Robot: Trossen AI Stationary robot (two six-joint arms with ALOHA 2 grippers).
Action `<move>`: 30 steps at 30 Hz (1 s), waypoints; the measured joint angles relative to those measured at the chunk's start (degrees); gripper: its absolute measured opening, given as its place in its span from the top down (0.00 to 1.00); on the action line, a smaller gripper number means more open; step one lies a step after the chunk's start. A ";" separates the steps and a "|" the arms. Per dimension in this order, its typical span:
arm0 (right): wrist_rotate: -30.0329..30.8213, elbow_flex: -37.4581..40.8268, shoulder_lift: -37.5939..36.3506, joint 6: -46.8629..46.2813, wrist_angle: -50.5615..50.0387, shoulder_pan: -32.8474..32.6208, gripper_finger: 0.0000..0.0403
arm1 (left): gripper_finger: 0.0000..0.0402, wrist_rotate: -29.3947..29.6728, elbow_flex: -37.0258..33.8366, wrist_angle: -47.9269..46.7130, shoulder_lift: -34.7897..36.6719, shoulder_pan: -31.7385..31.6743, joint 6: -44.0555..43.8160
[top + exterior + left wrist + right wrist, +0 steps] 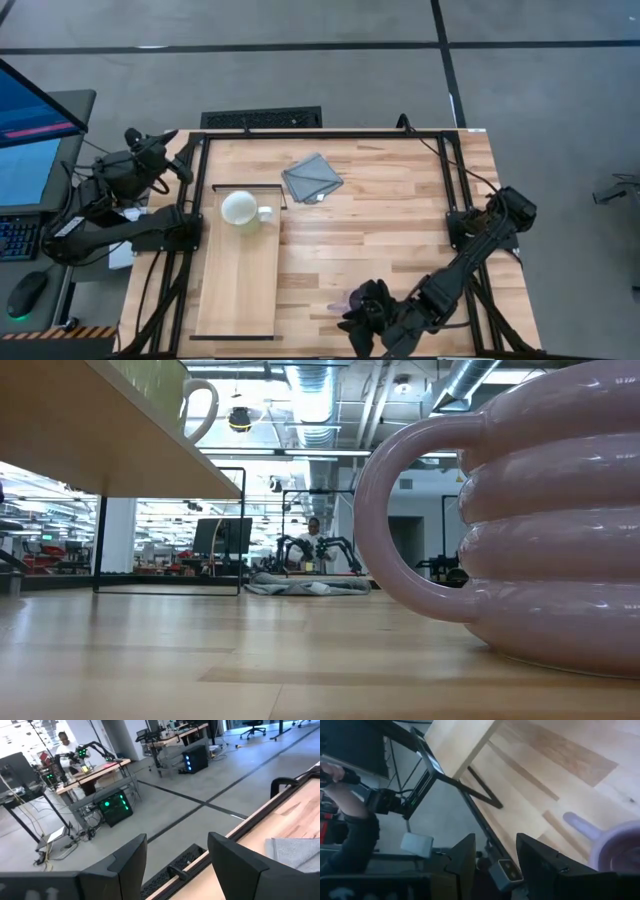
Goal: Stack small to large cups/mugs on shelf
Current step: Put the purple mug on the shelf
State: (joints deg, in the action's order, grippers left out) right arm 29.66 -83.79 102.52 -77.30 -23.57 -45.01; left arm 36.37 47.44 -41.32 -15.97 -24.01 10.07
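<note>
Mugs are sitting in two places at this moment. One small cream-white handled mug [241, 209] is standing upright on the long pale-wood shelf board [238, 285] with thin dark frame edges, near that board's far end, its handle pointing right. A small purple ribbed mug [520, 530] with a looped handle is resting on the plank tabletop [380, 240] at the near edge, right of the shelf and well apart from it; the low view is showing it upright with the handle pointing left. Directly above and around that spot, the right gripper [368, 312] is hanging well above the table's near edge, largely hiding the purple mug from above; in the right wrist view its two dark fingers [462, 857] are standing apart with a clear gap and nothing between them, and the purple mug is lying just beside them, not clamped. Off the table's far left corner, the left gripper [150, 150] is waiting, raised beside the frame, and the left wrist view is showing its fingers [131, 857] partly open with only floor and the table edge beyond them. A grey folded cloth [312, 178] is lying on the tabletop at the far side, just right of the shelf's far end. A person [314, 532] is sitting in the room beyond the table.
</note>
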 joint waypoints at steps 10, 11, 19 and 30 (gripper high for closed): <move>-4.02 0.00 -0.02 1.92 2.28 -0.84 0.59 | 0.50 -0.43 -0.02 -0.46 0.00 0.00 0.01; -4.01 0.00 -0.02 2.97 2.69 -0.70 0.59 | 0.50 -1.00 -0.02 -0.46 0.00 0.00 -0.02; -4.26 0.00 -0.02 4.13 4.13 2.20 0.59 | 0.50 -3.07 -0.03 -2.04 0.00 0.00 -0.20; -15.87 -0.02 -0.04 0.09 -0.64 4.89 0.62 | 0.50 -3.07 -0.07 -3.19 0.00 0.00 -0.09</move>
State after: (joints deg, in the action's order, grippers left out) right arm 13.80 -83.81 102.48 -77.21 -24.21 -40.12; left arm 33.30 47.37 -44.51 -15.97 -24.01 9.97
